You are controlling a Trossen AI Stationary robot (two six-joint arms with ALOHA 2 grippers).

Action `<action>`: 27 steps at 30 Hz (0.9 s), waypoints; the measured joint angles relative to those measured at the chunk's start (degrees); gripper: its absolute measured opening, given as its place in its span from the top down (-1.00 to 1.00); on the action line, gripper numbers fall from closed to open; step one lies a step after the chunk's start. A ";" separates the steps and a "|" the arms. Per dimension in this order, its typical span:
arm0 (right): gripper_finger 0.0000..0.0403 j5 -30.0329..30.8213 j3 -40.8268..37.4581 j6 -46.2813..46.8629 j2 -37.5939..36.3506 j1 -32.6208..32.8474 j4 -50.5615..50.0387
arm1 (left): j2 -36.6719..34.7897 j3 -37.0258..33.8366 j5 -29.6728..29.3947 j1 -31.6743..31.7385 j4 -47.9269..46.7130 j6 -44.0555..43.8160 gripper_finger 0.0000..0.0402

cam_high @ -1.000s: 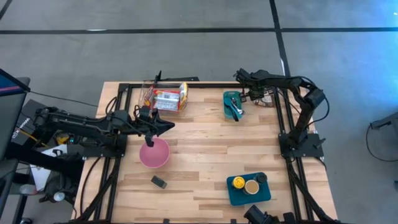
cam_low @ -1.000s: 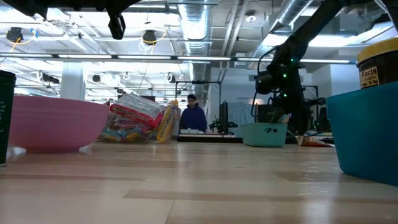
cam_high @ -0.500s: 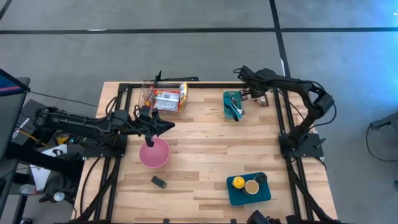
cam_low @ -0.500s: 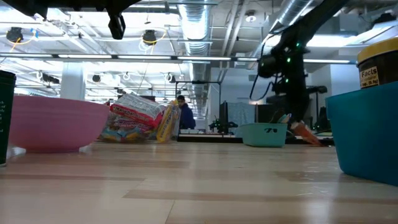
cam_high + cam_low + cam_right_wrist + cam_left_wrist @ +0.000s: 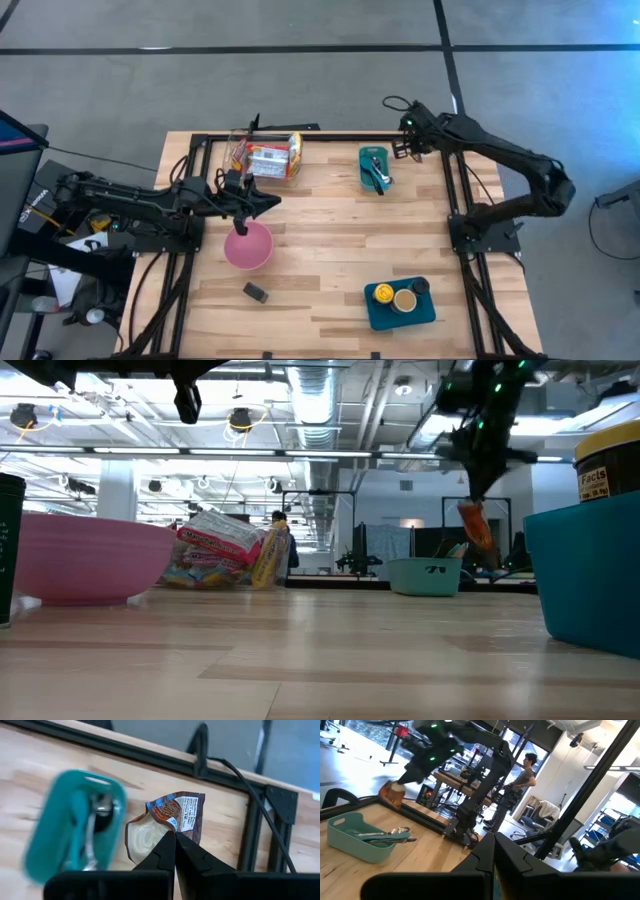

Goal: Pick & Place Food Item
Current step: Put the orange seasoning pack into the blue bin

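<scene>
The right gripper [image 5: 174,836] is raised above the far right corner of the table [image 5: 330,230], its fingers pinched together on the top edge of a brown snack packet [image 5: 165,822]. In the low view the packet [image 5: 474,525] hangs clear of the table surface, just beside and above the small teal tray [image 5: 425,575] that holds metal utensils (the tray [image 5: 374,167] sits near the far edge in the high view).

The left gripper [image 5: 268,201] waits over the left half of the table, above the pink bowl [image 5: 248,246]; its fingers look pressed together with nothing between them.

A stack of snack packs [image 5: 272,157] lies at the far edge, and a blue bin [image 5: 400,304] with a jar stands at the near right.
</scene>
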 joint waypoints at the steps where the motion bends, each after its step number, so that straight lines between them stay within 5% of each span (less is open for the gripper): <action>1: 1.00 -0.08 0.00 0.00 -1.42 0.72 -0.01 | 0.00 0.00 -0.06 0.00 0.00 0.00 0.98; 14: 1.00 -6.57 0.00 1.51 -14.20 10.20 4.93 | 0.07 0.00 -5.52 0.00 1.40 0.00 0.98; 27: 1.00 -8.90 0.00 -1.71 -15.82 20.29 19.71 | 1.10 0.00 -5.74 0.22 2.36 -1.55 0.98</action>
